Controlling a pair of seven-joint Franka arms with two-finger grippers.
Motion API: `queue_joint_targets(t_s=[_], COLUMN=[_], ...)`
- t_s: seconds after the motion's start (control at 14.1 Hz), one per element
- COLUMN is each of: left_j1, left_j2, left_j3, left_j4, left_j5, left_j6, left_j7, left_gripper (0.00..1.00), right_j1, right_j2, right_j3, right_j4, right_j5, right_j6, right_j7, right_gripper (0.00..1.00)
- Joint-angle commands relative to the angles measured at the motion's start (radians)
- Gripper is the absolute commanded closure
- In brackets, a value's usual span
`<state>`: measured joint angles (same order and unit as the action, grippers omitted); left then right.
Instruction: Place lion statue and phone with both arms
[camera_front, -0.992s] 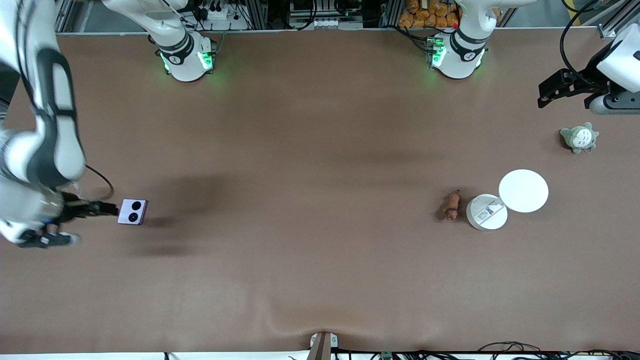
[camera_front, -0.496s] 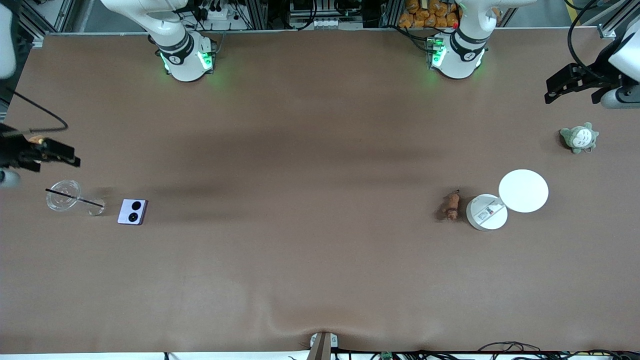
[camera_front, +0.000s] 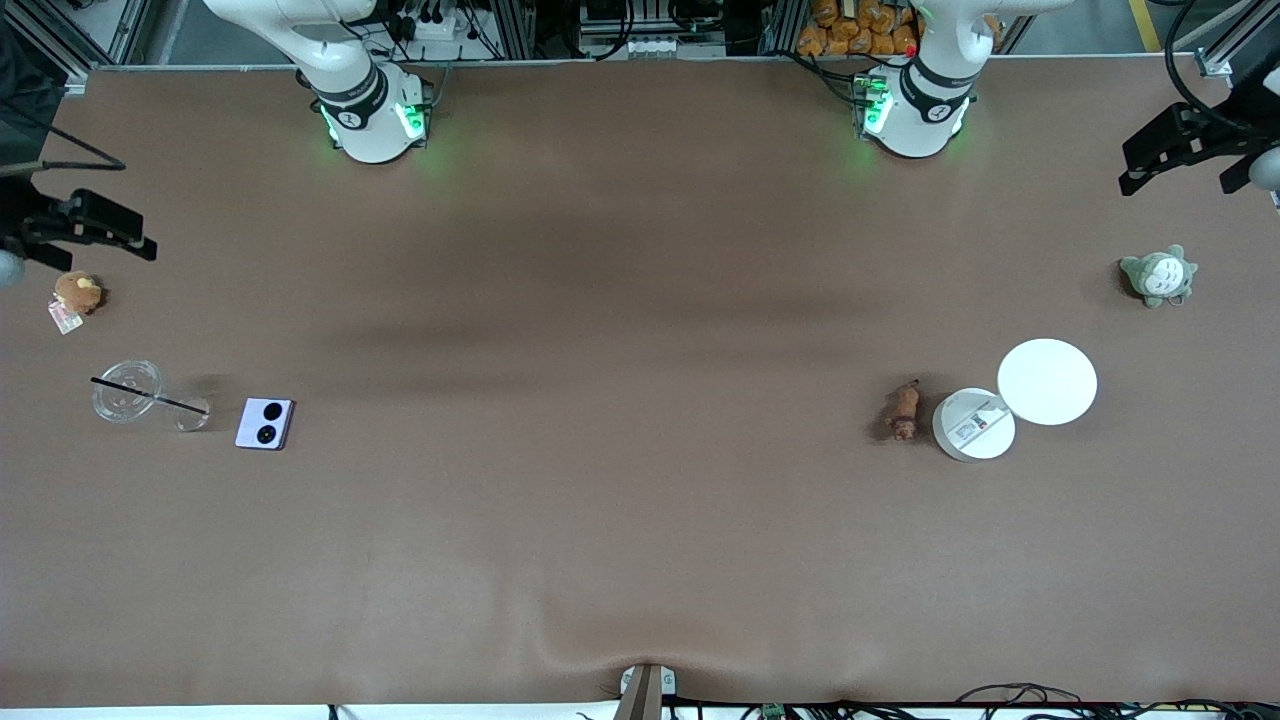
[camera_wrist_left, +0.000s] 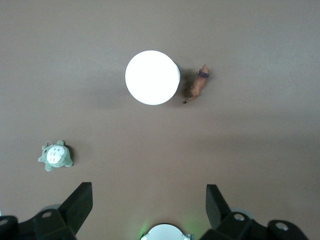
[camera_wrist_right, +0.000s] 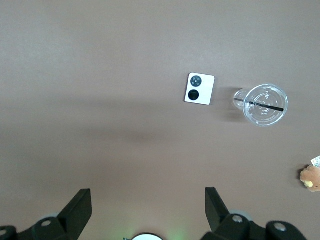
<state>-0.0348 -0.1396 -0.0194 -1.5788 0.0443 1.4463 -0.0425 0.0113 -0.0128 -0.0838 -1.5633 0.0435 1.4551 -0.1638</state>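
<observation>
The pale lilac phone lies flat on the table toward the right arm's end, beside a clear cup; it also shows in the right wrist view. The brown-orange lion statue lies toward the left arm's end, beside two white discs; it also shows in the left wrist view. My right gripper is open and empty, high over the table's edge at the right arm's end, well apart from the phone. My left gripper is open and empty, high over the edge at the left arm's end. Both show spread fingers in their wrist views.
A clear cup with a black straw sits beside the phone. A brown plush with a tag lies under my right gripper. Two white discs adjoin the lion. A grey-green plush lies near the left arm's end.
My right arm has lifted away from beside the phone toward its end of the table, uncovering the cup and brown plush. My left gripper has drawn outward. Phone and lion have not moved.
</observation>
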Motion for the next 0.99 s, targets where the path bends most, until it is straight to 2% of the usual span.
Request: queue_joint_targets(t_s=[0.0, 0.35, 0.71, 0.92], left_j1=[0.001, 0.001, 0.009, 0.01], left_j2=[0.015, 0.009, -0.012, -0.063], left_j3=[-0.004, -0.014, -0.014, -0.005], left_j4=[0.037, 0.022, -0.029, -0.093], left_j5=[0.017, 0.012, 0.002, 0.0], left_j6=[-0.055, -0.106, -0.071, -0.023], left_j7=[-0.016, -0.088, -0.094, -0.094], left_gripper=[0.0, 0.0, 0.0, 0.0], right_j1=[-0.02, -0.025, -0.03, -0.02], right_j2=[-0.033, -0.032, -0.029, -0.032], right_j3=[0.019, 0.035, 0.042, 0.045], right_j4=[-0.005, 0.043, 0.071, 0.071], right_j5=[-0.028, -0.028, -0.027, -0.024], right_j6=[-0.03, -0.113, -0.064, -0.064], right_j7=[0.015, 0.087, 0.099, 0.196], right_gripper=[0.0, 0.0, 0.0, 0.0])
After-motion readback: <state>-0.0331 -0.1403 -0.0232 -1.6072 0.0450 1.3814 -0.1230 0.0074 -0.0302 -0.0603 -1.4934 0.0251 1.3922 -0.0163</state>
